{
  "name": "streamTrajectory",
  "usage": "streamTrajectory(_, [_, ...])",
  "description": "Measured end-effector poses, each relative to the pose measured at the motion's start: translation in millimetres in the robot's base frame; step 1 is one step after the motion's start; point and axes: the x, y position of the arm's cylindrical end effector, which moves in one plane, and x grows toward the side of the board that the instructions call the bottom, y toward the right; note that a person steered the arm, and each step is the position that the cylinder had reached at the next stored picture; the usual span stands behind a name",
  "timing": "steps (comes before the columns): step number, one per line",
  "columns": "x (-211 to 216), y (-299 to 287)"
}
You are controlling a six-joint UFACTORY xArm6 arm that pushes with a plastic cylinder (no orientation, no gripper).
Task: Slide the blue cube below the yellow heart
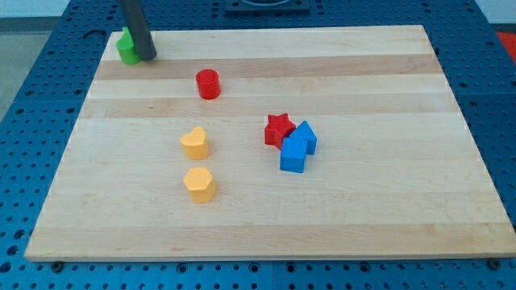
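Dark rod is coming down from the view's top edge at the upper left corner of the tabletop (339, 217). My tip (149, 57) is moving at that corner, touching or just beside the right flank of a green block (126, 47); the green block's shape is partly hidden behind the rod, so cannot tell it. No hand on this rig, only the bare rod, so nothing is opening, closing or holding anything.

Blue cube (293, 155) is sitting well apart from my tip, far toward the view's right and bottom of it, past the board's middle. Pressing against its upper right is a second blue block (306, 135), shape unclear. A red star (279, 129) is touching both, on their upper left.

Yellow heart (195, 142) is lying below and a little right of my tip, left of the blue cluster with a clear gap between. A yellow hexagon-like block (199, 184) is lying just below the heart, apart from it. A red cylinder (208, 84) is standing nearest my tip after the green block, to its lower right.
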Motion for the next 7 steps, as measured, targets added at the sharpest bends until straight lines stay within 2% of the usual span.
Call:
streamTrajectory(2, [10,182])
streamTrajectory(3, [48,265])
streamTrajectory(5, [200,312])
streamTrajectory(6, [232,305])
streamTrajectory(7, [233,266])
